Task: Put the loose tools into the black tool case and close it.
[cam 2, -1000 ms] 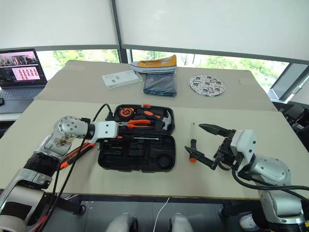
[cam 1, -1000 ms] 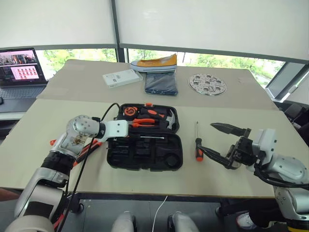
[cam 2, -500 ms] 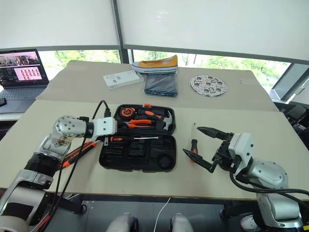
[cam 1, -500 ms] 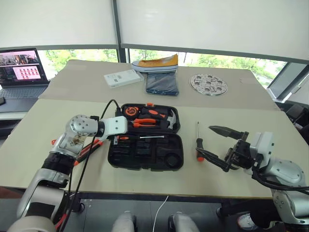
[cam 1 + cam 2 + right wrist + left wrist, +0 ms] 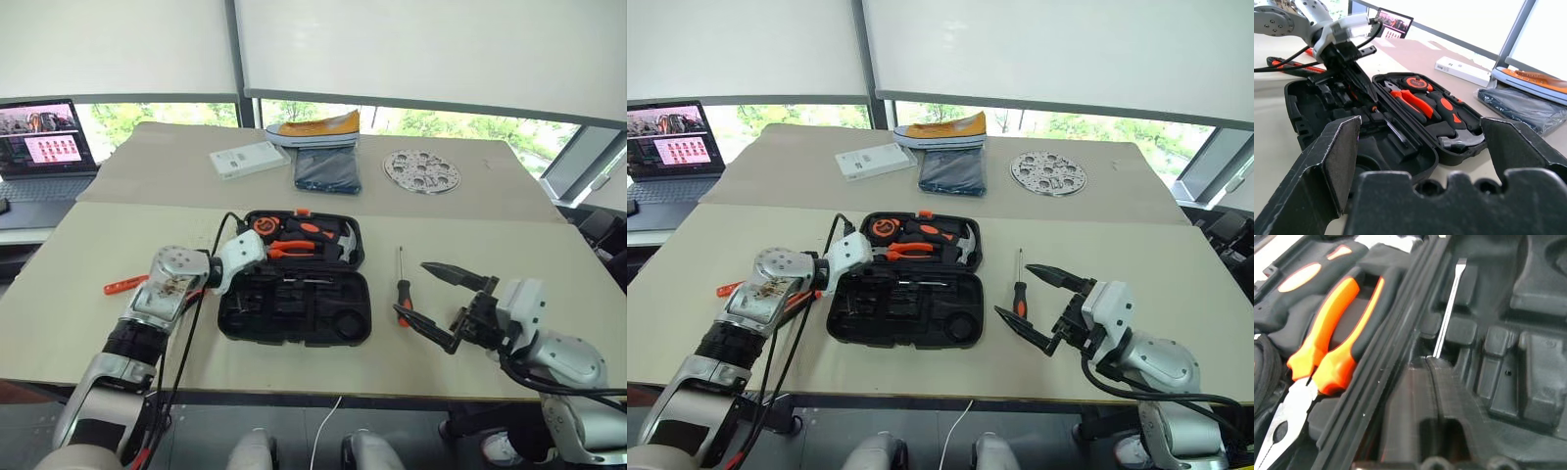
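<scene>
The black tool case (image 5: 345,333) lies open at the table's middle. Its far half holds orange-handled pliers (image 5: 294,249), a hammer and a tape measure. A screwdriver (image 5: 1448,308) lies in a slot of the near half. My left gripper (image 5: 238,284) points down into that half with its fingers (image 5: 1415,401) shut, their tips over the screwdriver's handle end. Right of the case lies a black-and-orange screwdriver (image 5: 400,262). My right gripper (image 5: 411,291) hovers open by it, empty. A slim orange tool (image 5: 125,285) lies left of my left arm.
At the back stand a laptop (image 5: 44,147), a white box (image 5: 247,157), a dark folded cloth (image 5: 326,168) with a shoe (image 5: 313,127) behind it, and a perforated metal disc (image 5: 420,170). A black cable runs along my left arm.
My left gripper opened, leaving the screwdriver in the case's near half, then shut again as the wrist rolled and tipped down. The right gripper stayed open in about the same place.
</scene>
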You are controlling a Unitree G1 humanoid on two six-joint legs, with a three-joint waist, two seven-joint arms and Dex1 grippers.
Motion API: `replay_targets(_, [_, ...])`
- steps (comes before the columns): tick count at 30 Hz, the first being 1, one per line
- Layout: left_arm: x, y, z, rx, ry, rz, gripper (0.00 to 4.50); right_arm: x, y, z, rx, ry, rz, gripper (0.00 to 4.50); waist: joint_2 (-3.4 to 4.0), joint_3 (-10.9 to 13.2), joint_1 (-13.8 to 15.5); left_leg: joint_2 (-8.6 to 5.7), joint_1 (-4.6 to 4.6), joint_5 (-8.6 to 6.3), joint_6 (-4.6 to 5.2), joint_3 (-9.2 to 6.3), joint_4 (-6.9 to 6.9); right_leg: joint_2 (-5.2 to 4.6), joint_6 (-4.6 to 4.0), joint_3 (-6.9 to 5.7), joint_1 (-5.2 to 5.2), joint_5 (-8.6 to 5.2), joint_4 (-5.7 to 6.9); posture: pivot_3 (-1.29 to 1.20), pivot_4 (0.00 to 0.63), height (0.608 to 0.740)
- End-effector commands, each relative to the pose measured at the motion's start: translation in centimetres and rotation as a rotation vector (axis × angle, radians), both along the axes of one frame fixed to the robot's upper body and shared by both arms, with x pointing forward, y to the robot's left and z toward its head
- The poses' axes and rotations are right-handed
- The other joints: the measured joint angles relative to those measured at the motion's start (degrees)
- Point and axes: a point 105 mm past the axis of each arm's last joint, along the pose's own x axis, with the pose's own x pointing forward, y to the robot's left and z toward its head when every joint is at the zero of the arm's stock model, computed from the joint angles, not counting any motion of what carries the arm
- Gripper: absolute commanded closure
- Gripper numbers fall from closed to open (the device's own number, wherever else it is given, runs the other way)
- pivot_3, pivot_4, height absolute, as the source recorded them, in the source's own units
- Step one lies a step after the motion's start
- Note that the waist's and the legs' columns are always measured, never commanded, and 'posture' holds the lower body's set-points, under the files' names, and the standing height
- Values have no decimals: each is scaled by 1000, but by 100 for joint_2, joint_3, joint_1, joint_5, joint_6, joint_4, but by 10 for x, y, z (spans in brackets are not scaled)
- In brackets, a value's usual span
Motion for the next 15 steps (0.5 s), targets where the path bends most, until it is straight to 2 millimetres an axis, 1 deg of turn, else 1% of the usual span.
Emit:
replay_targets(1, [0, -2, -11, 26, 37, 48, 4484, -5, 3, 6, 2, -51, 6, 0, 4, -2, 0, 0, 1, 0, 0, 0, 0, 0, 1, 0, 0, 0, 0, 0, 150, 740])
replay_targets(5, [-8, -12, -22, 35, 70, 13, 4484, -8, 3, 1, 10, -41, -13, 0, 12, -8, 10, 0, 6, 0, 0, -1, 0, 0, 2, 0, 6, -1, 2, 0, 150, 740])
replay_targets(6, [-9, -14, -21, 18, 65, 6, 4484, -8, 2, 0, 14, -39, -26, 0, 18, -12, 8, 0, 6, 0, 0, -1, 0, -1, 3, 0, 6, -1, 1, 0, 150, 740])
replay_targets(8, [-9, -16, -4, -71, 4, -13, 4484, -9, -3, -1, 31, -31, -66, 0, 24, -15, 14, -2, 5, 0, 0, 0, 0, -4, 3, 1, 5, -1, 0, 0, 150, 740])
replay_targets(10, [-9, -12, 16, -179, -64, -15, 3979, -11, -10, 0, 68, -10, -108, 0, 24, -15, 9, -2, 0, 0, 0, -1, 0, -4, 0, 1, 0, 0, 0, 0, 150, 740])
replay_targets(11, [-10, -9, 25, -222, -88, -26, 3843, -13, -14, 0, 83, 4, -127, 0, 24, -14, 6, -2, -1, 0, 0, -1, 0, -4, -1, 1, -2, 1, 0, 0, 150, 740])
replay_targets(13, [-19, -1, 48, -319, -169, -78, 3123, -22, -25, -6, 80, 45, -162, 0, 23, -13, 6, -1, -14, 0, 0, -2, 0, -4, -7, 0, -12, 4, -1, 0, 150, 740])
replay_targets(14, [-25, 3, 57, -367, -190, -99, 2664, -26, -30, -10, 67, 60, -183, 0, 23, -13, 6, 0, -14, 0, 0, -3, 0, -3, -9, 0, -12, 5, -2, 0, 150, 740])
replay_targets(15, [-30, 8, 65, -407, -214, -109, 2364, -30, -35, -14, 61, 71, -210, 0, 24, -13, 6, 0, -16, 0, 0, -4, 0, -3, -9, -2, -12, 4, -2, 0, 150, 740])
